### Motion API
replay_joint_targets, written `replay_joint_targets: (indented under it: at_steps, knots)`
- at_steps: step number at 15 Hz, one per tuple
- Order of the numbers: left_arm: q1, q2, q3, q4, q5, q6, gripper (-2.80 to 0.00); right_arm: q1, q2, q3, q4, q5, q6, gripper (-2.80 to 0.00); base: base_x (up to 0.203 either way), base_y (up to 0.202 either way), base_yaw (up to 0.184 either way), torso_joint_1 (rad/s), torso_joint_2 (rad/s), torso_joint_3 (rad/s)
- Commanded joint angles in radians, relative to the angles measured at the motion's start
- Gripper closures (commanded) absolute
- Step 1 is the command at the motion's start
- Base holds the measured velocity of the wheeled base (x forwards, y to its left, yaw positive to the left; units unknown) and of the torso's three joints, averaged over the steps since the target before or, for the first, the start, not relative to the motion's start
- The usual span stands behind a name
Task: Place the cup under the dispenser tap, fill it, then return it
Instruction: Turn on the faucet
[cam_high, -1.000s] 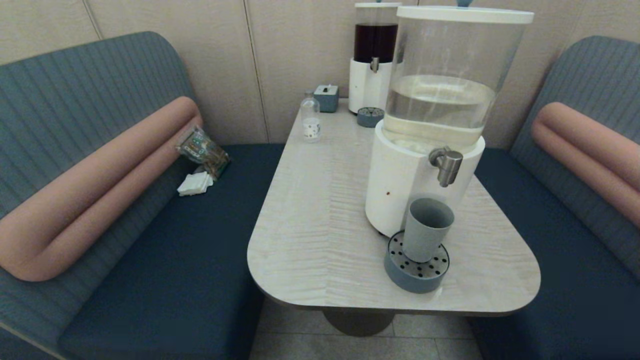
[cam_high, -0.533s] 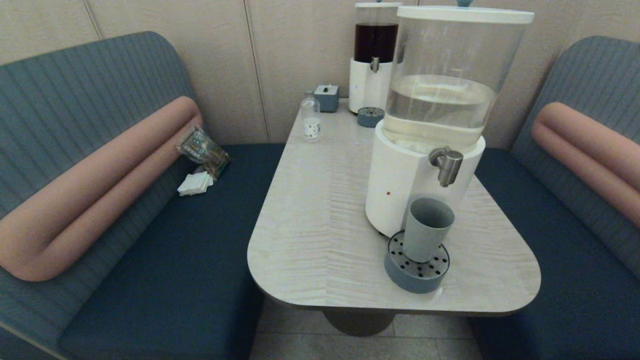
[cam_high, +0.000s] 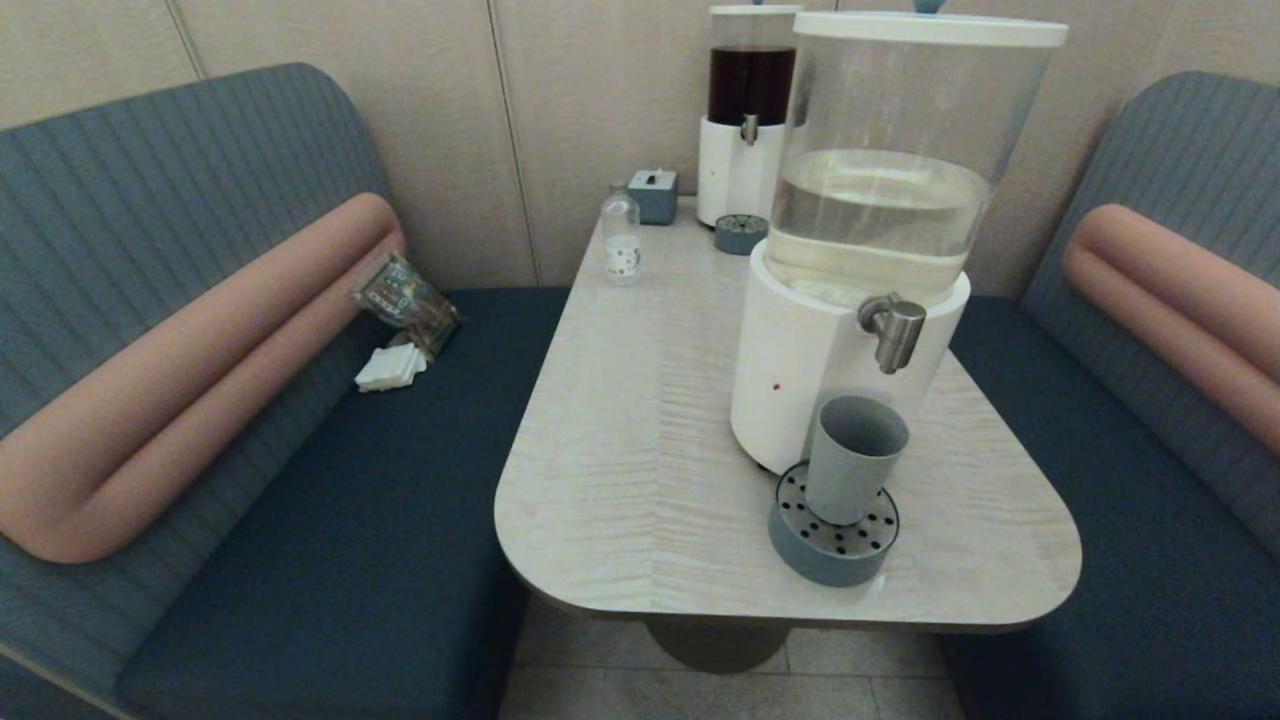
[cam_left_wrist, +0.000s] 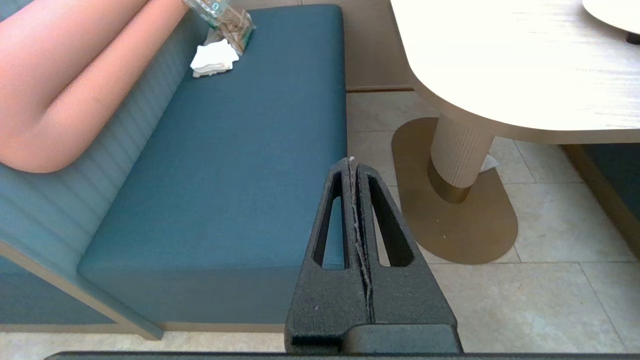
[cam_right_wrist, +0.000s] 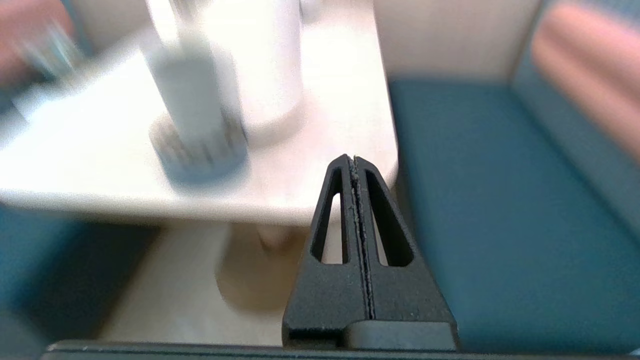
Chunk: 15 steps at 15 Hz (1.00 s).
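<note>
Left gripper (cam_left_wrist: 351, 162): fingers (cam_left_wrist: 334, 210) pressed together, holding nothing, hanging low over the floor tiles (cam_left_wrist: 550, 240) between the left bench seat (cam_left_wrist: 240, 165) and the table pedestal (cam_left_wrist: 457, 155); out of the head view. Right gripper (cam_right_wrist: 352, 160): fingers (cam_right_wrist: 377, 220) likewise closed flat against each other and empty, poised below and off the near table edge, beside the right bench seat (cam_right_wrist: 490, 210); also out of the head view.

Cup (cam_high: 852, 458): upright on the perforated round drip tray (cam_high: 833, 532), touching no gripper, mouth open, just below and slightly nearer than the dispenser tap (cam_high: 893, 330). Contents of the cup not discernible. Tap projecting from the white base (cam_high: 790, 370) of the large dispenser, under a clear tank (cam_high: 890, 150) about half full of colourless liquid.

Table (cam_high: 640, 450): pale wood grain, rounded corners. At the far end, a smaller dispenser (cam_high: 745, 120) with dark liquid, its own small drip tray (cam_high: 740, 234), a small clear bottle (cam_high: 621, 235) and a grey-blue box (cam_high: 653, 195). On the left bench, a crumpled packet (cam_high: 405, 300) and white napkins (cam_high: 390, 367) against the pink bolster (cam_high: 200, 370).
</note>
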Motion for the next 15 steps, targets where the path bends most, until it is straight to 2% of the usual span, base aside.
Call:
replay_joint_targets:
  at_steps: [1, 4, 6, 9, 10, 12, 13, 15]
  knots:
    - [0.0, 0.0, 0.0, 0.001, 0.0, 0.0, 0.0, 0.0, 0.124, -0.205, 0.039, 0.018, 0.015, 0.0, 0.0, 0.0, 0.0, 0.0, 0.0, 0.0]
    - [0.0, 0.0, 0.0, -0.001, 0.0, 0.0, 0.0, 0.005, 0.498, -0.518, 0.07, 0.042, 0.028, 0.0, 0.0, 0.0, 0.0, 0.0, 0.0, 0.0]
    - [0.0, 0.0, 0.0, 0.0, 0.0, 0.0, 0.0, 0.019, 0.765, -0.818, 0.132, 0.05, 0.029, 0.0, 0.0, 0.0, 0.0, 0.0, 0.0, 0.0]
    - [0.0, 0.0, 0.0, -0.001, 0.0, 0.0, 0.0, 0.09, 1.126, -1.285, 0.38, 0.043, 0.032, 0.0, 0.0, 0.0, 0.0, 0.0, 0.0, 0.0]
    - [0.0, 0.0, 0.001, 0.0, 0.0, 0.0, 0.0, 0.121, 1.22, -1.394, 0.47, 0.032, 0.032, 0.0, 0.0, 0.0, 0.0, 0.0, 0.0, 0.0]
    - [0.0, 0.0, 0.0, 0.0, 0.0, 0.0, 0.0, 0.201, 1.415, -1.605, 0.664, -0.03, 0.029, 0.0, 0.0, 0.0, 0.0, 0.0, 0.0, 0.0]
    - [0.0, 0.0, 0.001, 0.0, 0.0, 0.0, 0.0, 0.253, 1.49, -1.654, 0.738, -0.088, 0.022, 0.0, 0.0, 0.0, 0.0, 0.0, 0.0, 0.0]
    - [0.0, 0.0, 0.0, -0.001, 0.0, 0.0, 0.0, 0.336, 1.581, -1.685, 0.804, -0.254, -0.009, 0.0, 0.0, 0.0, 0.0, 0.0, 0.0, 0.0]
